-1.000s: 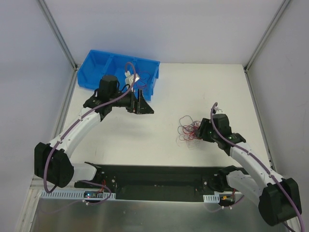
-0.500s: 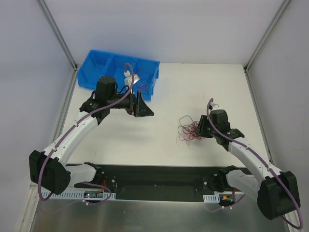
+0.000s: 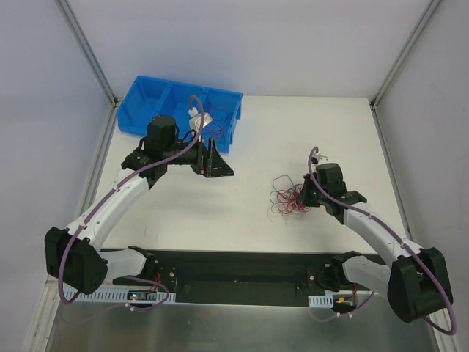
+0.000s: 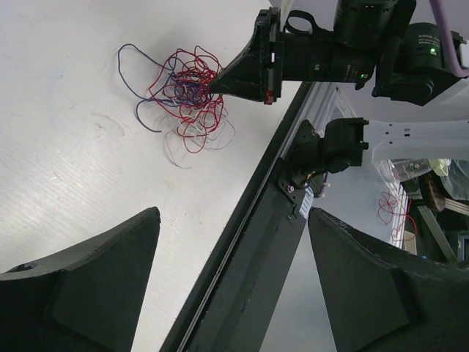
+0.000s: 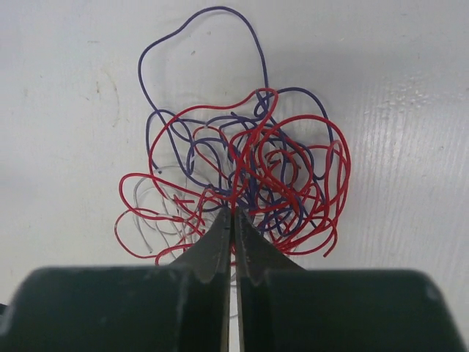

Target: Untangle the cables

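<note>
We see two arms of one build, mounted at either end of a black base rail (image 3: 234, 275). The left arm (image 3: 121, 192) and the right arm (image 3: 374, 229) each have white shells on the long links and bulky black housings at the joints. A thick purple hose (image 3: 88, 220) runs along each arm, outward from the rail. Farthest from the rail, the left claw (image 3: 214, 163) has broad, matte black wedge fingers (image 4: 80, 286). The right claw (image 5: 233, 213) has black fingers tapering to thin blades. Small green lights (image 4: 432, 50) glow on the right arm's black wrist housings.
</note>
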Controlling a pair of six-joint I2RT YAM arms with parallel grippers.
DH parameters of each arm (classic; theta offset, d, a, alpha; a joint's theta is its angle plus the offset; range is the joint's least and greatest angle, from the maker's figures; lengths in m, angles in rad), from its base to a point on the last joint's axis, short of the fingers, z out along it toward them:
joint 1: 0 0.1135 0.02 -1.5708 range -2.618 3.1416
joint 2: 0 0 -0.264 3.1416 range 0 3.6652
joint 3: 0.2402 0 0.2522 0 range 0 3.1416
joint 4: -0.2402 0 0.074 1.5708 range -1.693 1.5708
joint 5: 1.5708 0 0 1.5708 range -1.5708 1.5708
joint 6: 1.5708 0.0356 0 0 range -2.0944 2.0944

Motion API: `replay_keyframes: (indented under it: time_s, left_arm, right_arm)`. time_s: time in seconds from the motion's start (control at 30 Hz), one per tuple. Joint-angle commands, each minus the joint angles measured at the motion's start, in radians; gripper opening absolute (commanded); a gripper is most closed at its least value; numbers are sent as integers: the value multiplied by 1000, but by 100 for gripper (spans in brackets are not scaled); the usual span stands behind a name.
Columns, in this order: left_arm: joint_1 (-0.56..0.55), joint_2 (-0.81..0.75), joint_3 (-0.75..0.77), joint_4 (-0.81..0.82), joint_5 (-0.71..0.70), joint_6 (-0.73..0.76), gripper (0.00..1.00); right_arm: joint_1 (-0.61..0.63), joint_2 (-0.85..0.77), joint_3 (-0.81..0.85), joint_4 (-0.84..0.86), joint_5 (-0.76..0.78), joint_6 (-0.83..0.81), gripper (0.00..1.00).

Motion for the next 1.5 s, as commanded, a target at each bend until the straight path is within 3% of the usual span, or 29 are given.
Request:
replay_keyframes:
  time_s: [0.0, 0.17, 0.27, 0.4, 0.47, 0.53, 0.73, 0.8, 0.93, 1.13, 1.2, 1.23, 1.33, 1.47]
  left_arm:
    - [-7, -15, 5, 2, 7, 40, 82]
    - [-7, -21, 7, 2, 10, 37, 82]
    - [-7, -26, 7, 2, 9, 35, 82]
    - [-7, -27, 7, 0, 7, 37, 82]
    - [-9, -30, 5, 2, 7, 38, 82]
    - [-9, -35, 5, 2, 2, 41, 82]
    - [-7, -50, 4, 0, -10, 51, 82]
    - [-7, -56, 2, 0, -17, 55, 82]
    - [-9, -67, -2, 0, -43, 66, 82]
    - [-7, -78, -4, 0, -59, 75, 82]
    - [-7, -79, -5, -3, -65, 78, 82]
    - [-7, -79, -4, -1, -67, 78, 82]
    - [-7, -79, -2, -1, -60, 80, 82]
    - [-10, -88, -5, 17, -45, 94, 82]
  right_arm:
    - [-4, -90, 94, -80, -3, -21, 0]
    - [-6, -253, 308, -298, 52, -54, 0]
    - [-4, -293, 527, -393, 32, -71, 0]
    - [-6, -271, 846, -436, -44, -71, 0]
    - [-4, -264, 924, -404, -84, -73, 0]
    - [-4, -273, 915, -369, -88, -77, 0]
    - [-6, -290, 671, -289, -37, -56, 0]
    - [-4, -249, 709, -298, -14, -59, 0]
    - [-4, -121, 1014, -353, -86, -58, 0]
    - [-4, 141, 1725, -451, -219, -9, 0]
    - [-6, 181, 1847, -413, -244, 25, 0]
    - [-6, 178, 1846, -365, -253, 53, 1]
    - [-4, 109, 1650, -193, -265, 102, 0]
    - [-6, 20, 1388, -87, -266, 126, 0]
